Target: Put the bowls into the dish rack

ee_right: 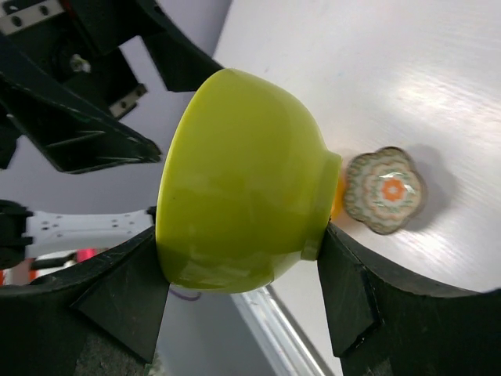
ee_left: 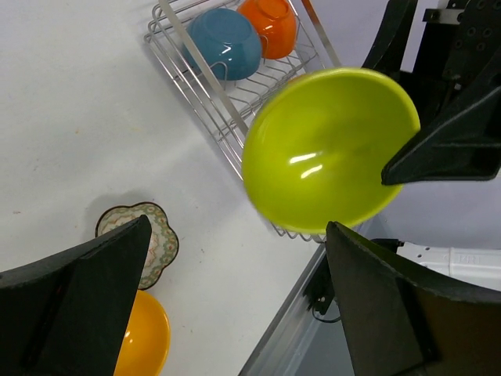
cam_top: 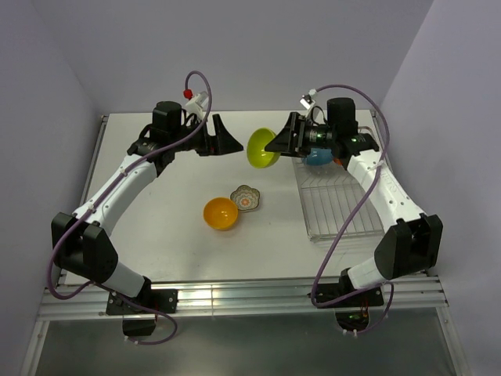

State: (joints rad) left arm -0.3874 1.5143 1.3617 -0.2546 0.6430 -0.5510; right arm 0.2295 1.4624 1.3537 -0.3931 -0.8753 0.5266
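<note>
From above, the right gripper [cam_top: 278, 144] holds the lime-green bowl [cam_top: 263, 149] up in the air. The bowl is tipped on its side, just left of the dish rack [cam_top: 337, 213]. The jaws pinch the bowl. The left gripper [cam_top: 226, 136] is close to the bowl but not touching it. Its jaws are spread wide with nothing in them. Both arms are bent and reach in over the middle of the table [cam_top: 156, 204]. A blue bowl [cam_top: 317, 157] sits at the far end of the rack. An orange bowl [cam_top: 221, 213] and the flower dish [cam_top: 246, 197] wait on the table, just beside each other.

The left wrist camera looks into the open inside of the lime-green bowl. A black finger [ee_left: 442, 149] of the right gripper presses on its rim. The left fingers [ee_left: 78, 301] stand far apart, off the bowl. Behind it, the blue bowl lies in the rack with another orange bowl [ee_left: 270, 23] beside it.

The right wrist camera shows the outside of the bowl, squeezed between the right fingers [ee_right: 356, 294].

I think the step now is carrying this bowl to the rack. Next, the right arm needs to swing right over the bars. It should lower the bowl into a free spot, and only then open. The left arm should back away so it does not bump the bowl.
</note>
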